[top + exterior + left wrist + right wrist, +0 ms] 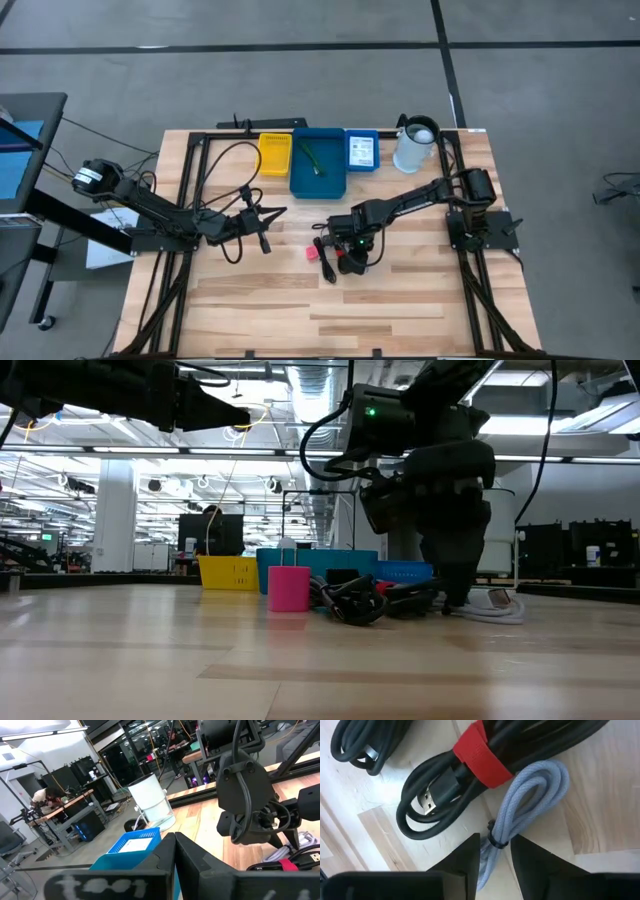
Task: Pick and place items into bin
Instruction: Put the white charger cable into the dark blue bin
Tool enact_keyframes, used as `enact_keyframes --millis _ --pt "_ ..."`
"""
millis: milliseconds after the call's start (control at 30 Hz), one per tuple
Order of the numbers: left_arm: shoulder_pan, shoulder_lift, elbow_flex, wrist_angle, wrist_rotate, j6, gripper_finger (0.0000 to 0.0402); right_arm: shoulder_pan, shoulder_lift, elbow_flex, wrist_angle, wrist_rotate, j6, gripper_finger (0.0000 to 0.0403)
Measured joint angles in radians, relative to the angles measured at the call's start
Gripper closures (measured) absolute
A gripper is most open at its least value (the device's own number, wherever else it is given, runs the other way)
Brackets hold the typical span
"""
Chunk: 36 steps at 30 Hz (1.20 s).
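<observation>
Mid-table, right side: my right gripper (352, 262) is down over a clump of cables, fingers part open, straddling a pale grey cable bundle (527, 807) at its tied neck.
Grip: the fingers (462, 862) sit on either side of the grey bundle; I cannot tell whether they press it or only frame it, and it lies on the wood.
Black cable: a coil (447, 787) bound with a red strap (482, 757) lies touching the grey bundle, with a USB plug showing at one loop.
Second coil: another black loop (355, 745) lies just beside the strapped coil.
Low view: the cables (365, 598) rest flat on the table under the right arm, and the grey bundle (495, 607) trails out beside them.
Pink cube: it (311, 253) stands upright on the table just beside the cable clump, on the side toward my left arm, untouched.
Left gripper: mine (266, 222) hangs above the table to the left of centre, fingers closed, holding nothing that I can see.
Blue bin: it (300, 172) sits at the far edge with a green stick (312, 160) inside.
Yellow tray: it (275, 155) is touching the bin's left side.
Small blue tray: on the bin's right, it (361, 166) holds a white packet (361, 150).
White jug: it (414, 146) stands upright at the far right, beside the small blue tray.
</observation>
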Motion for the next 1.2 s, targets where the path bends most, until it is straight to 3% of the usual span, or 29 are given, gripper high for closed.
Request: enact_keyframes --millis 300,467,967,1100,1200 --pt "0.0 0.0 0.0 0.0 0.0 0.0 0.0402 0.004 -0.003 0.002 0.003 0.043 -0.008 0.0387" --pt "0.0 0.0 0.0 0.0 0.0 0.0 0.0401 0.004 -0.015 0.002 -0.019 0.062 0.008 0.0379" --pt "0.0 0.0 0.0 0.0 0.001 0.0 0.0402 -0.041 -0.248 0.007 -0.109 0.329 0.02 0.04" --pt "0.0 0.0 0.0 0.004 0.009 0.001 0.0401 -0.079 -0.308 0.018 -0.027 0.488 -0.047 0.0401" --pt "0.0 0.0 0.0 0.014 0.013 0.0 0.0401 -0.123 -0.338 0.018 0.102 0.533 -0.126 0.0401"
